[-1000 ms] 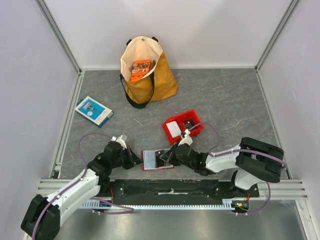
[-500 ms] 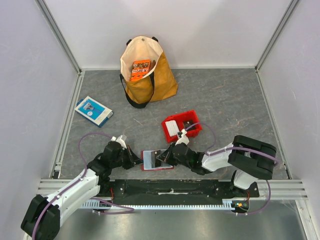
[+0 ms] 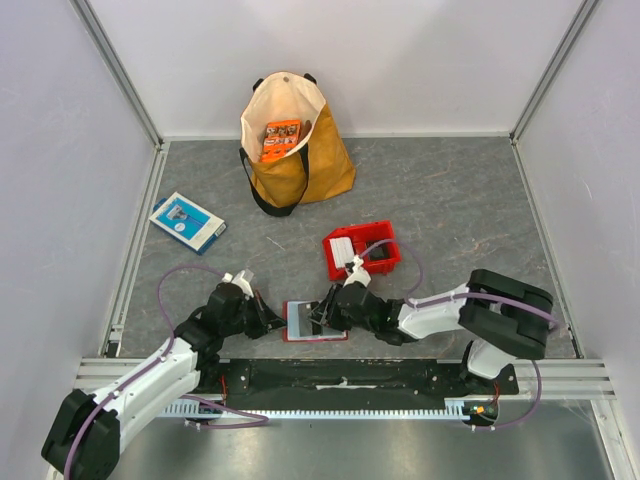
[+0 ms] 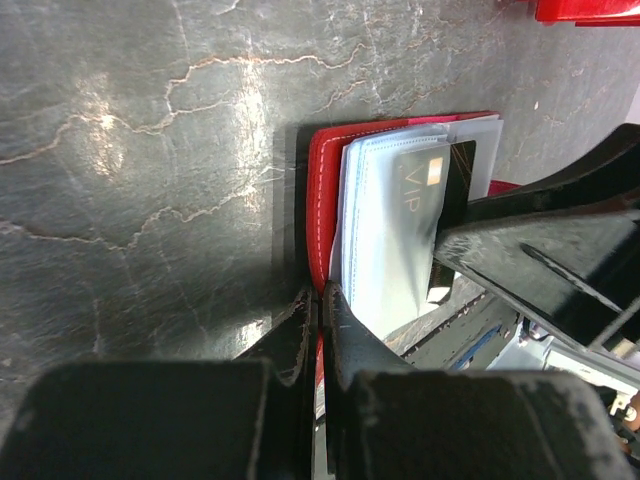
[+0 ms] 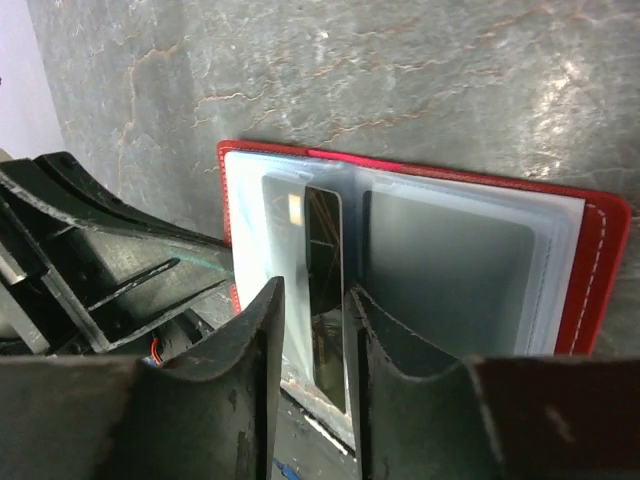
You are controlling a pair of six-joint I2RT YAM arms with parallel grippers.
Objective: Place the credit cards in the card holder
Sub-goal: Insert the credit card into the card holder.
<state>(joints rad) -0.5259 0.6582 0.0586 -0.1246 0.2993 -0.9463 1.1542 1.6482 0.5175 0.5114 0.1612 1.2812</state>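
Insertion half done — dark grey thin card (image 5: 325, 290) part-way into flat red wallet (image 5: 600, 250); left fingers (image 4: 295, 330) clamp the wallet, right fingers (image 5: 255, 340) apart — whitish card (image 3: 343, 247) left

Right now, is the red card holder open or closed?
Open. The card holder lies spread flat, clear pockets facing up, a dark card among them.

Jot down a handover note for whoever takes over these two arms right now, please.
Left gripper: shut on the card holder at its red edge, holding it open.
Right gripper: open, fingers either side of the dark card.
Done: dark card partly in a clear sleeve.
Left: seat it fully, then probably fetch the whitish card from the red bin.
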